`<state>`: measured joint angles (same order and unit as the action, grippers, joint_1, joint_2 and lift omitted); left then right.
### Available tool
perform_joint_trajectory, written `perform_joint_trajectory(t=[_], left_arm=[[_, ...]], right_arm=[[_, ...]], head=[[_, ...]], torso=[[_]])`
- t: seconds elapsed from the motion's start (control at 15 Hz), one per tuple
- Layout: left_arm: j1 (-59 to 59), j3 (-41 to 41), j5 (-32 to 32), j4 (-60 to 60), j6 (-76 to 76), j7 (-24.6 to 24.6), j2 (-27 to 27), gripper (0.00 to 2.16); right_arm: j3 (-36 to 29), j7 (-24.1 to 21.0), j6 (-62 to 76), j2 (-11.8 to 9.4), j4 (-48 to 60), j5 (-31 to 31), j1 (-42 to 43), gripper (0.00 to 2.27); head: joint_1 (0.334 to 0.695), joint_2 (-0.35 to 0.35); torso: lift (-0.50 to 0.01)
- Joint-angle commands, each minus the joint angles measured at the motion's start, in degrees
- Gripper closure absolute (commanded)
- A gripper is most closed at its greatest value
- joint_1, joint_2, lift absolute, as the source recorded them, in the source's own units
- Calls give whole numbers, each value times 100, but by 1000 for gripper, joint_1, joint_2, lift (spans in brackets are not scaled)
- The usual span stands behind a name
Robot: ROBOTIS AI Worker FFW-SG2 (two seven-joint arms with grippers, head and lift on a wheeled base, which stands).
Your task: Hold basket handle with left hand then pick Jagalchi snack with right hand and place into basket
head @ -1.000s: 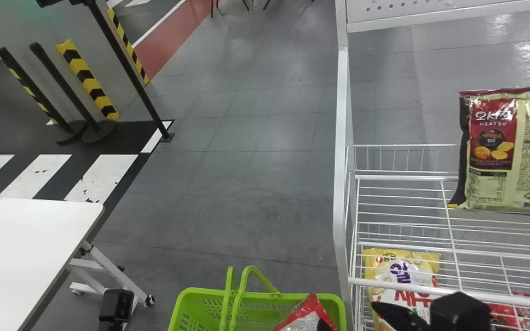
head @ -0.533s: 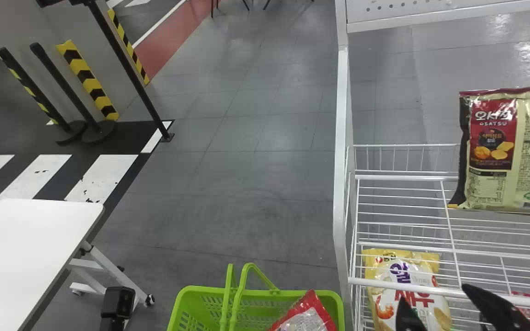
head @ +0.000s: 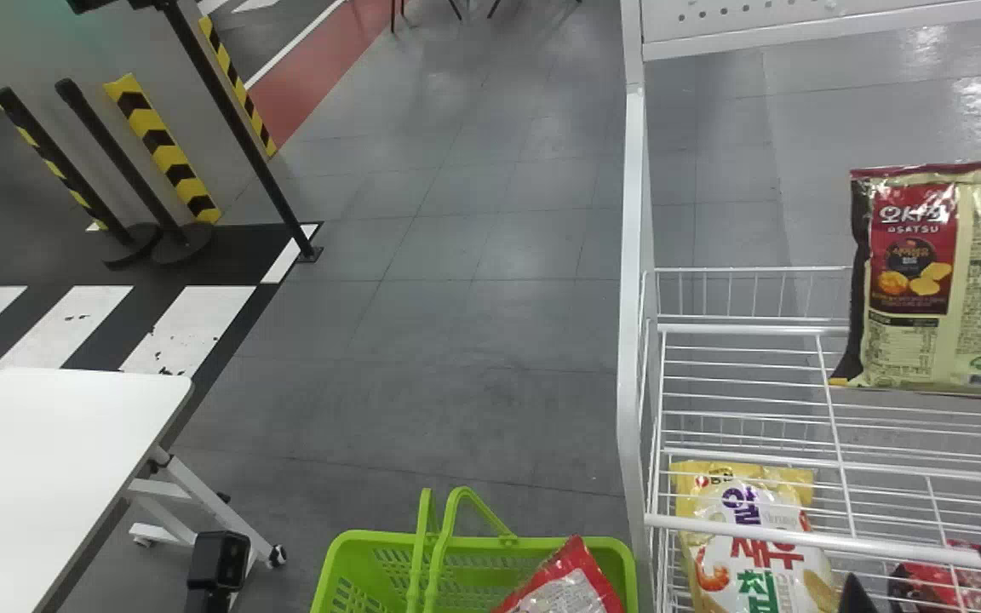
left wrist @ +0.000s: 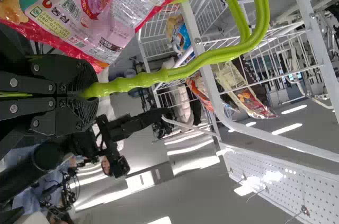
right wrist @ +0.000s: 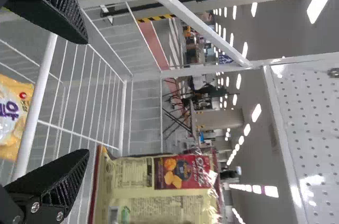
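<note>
Right of the yellow shrimp snack bag (head: 754,545), my right gripper (head: 929,583) is low at the wire shelf's front edge. In the right wrist view my right gripper (right wrist: 85,97) stands open, with nothing between its fingers. The green basket (head: 354,562) is at the bottom centre, a red bag (head: 563,583) inside it at the right. My left gripper (left wrist: 87,94) is shut on the green handle (left wrist: 143,80), close to a pink and red snack bag (left wrist: 90,23). I cannot tell which bag is Jagalchi.
An Osatsu bag (head: 912,281) stands on the white wire rack (head: 737,328); a dark red bag (head: 925,587) lies lower right. The rack's white post (head: 632,340) rises right of the basket. A white table (head: 56,451) is at left, a black boxy part (head: 218,562) beside it.
The right gripper has travelled right along the shelf front, its fingers still as far apart as a second ago, uncovering the shrimp snack bag. The basket has shifted very slightly.
</note>
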<state>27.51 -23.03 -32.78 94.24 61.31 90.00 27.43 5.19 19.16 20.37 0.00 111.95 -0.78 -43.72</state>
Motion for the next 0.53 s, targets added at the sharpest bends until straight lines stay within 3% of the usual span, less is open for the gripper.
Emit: perform_joint_trajectory(t=[0.0,0.47], left_arm=[[0,0,0,-2,0,57,8,2145],[0,9,52,16,-18,57,8,2145]], right_arm=[[-308,8,884,5,-323,-36,-128,76],[-686,272,1113,5,-709,16,-207,76]], head=[[695,350],[695,295]], torso=[[-9],[-9]])
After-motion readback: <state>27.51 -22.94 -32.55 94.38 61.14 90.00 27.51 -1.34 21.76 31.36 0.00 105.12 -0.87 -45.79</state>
